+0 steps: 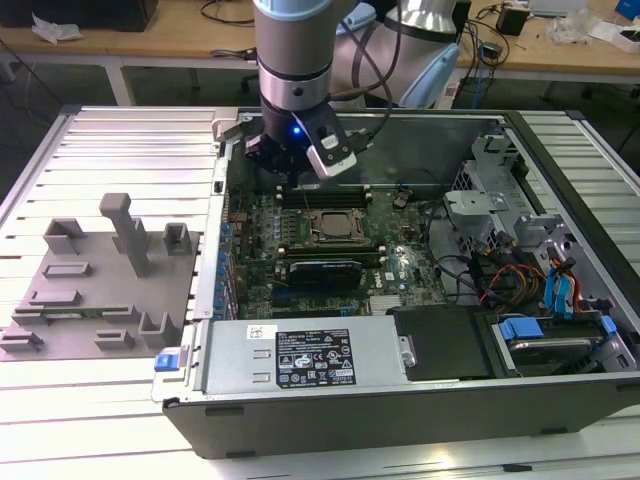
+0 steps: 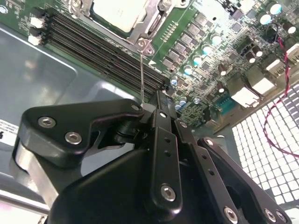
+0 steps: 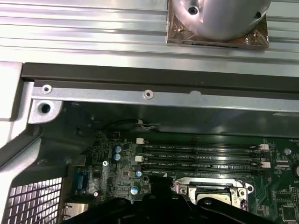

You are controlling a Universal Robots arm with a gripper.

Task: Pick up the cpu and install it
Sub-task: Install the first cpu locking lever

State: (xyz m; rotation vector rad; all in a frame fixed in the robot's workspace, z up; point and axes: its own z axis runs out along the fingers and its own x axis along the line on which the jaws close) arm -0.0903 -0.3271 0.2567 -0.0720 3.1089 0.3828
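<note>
**Pincer** [image 1: 290, 176]: on the arm's end, inside the open case [image 1: 400, 415], low over the board's far edge just behind the socket. In the second wrist view the fingers [image 2: 161, 140] look pressed together at the tip [image 2: 157, 101]. A thin metal lever [image 2: 141, 74] runs from the socket frame up to that tip. The lever is not pinched.

**Cpu** [image 2: 117, 14]: silvery-white square, lying flat in the socket on the green board. The metal frame [image 2: 149, 28] borders it. In the exterior view it sits mid-board [image 1: 334, 224], just in front of the pincer and apart from it.

**Memory slots** [image 2: 93, 46]: long dark rows just beside the socket, on the pincer's side; seen also in the first wrist view [image 3: 201, 156].

**Card** [image 1: 322, 272]: long, dark, near the socket on the side away from the pincer.

**Power unit** [image 1: 300, 355]: grey box with labels, along the case's near wall.

**Drive bay** [image 1: 520, 328]: blue tabs and coloured cables, at the exterior view's right.

**Fixture plate** [image 1: 90, 290]: grey, with upright posts and pockets, on the bench [image 1: 120, 130] at the exterior view's left, beside the case.
</note>
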